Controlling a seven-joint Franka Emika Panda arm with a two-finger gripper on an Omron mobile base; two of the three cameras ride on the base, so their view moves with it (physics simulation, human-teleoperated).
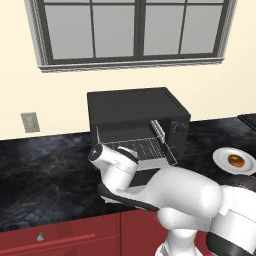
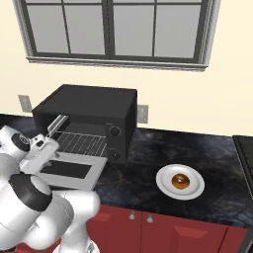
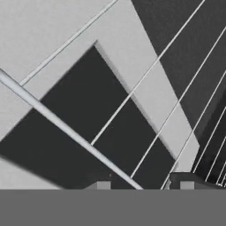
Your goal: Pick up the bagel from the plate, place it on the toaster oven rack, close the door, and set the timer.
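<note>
The bagel (image 1: 236,160) (image 2: 181,181) lies on the white plate (image 1: 219,159) (image 2: 163,181), on the counter to the right of the black toaster oven (image 1: 135,107) (image 2: 89,106). The oven's door (image 2: 69,170) (image 3: 84,101) is folded down flat, glass window facing up. Out over it the toaster oven rack (image 1: 137,147) (image 2: 81,142) (image 3: 145,84) is pulled forward. My gripper (image 3: 145,185) hangs close above the door and rack at the oven's left front, far from the bagel. Its fingertips (image 3: 103,185) stand apart, open, holding nothing.
Two dark knobs (image 1: 179,128) (image 2: 114,131) sit on the oven's right panel. The black marble counter (image 1: 45,170) (image 2: 217,153) runs above red cabinets. A stove edge (image 2: 244,148) is at far right. Wall outlets (image 1: 30,121) (image 2: 143,112) flank the oven under a window.
</note>
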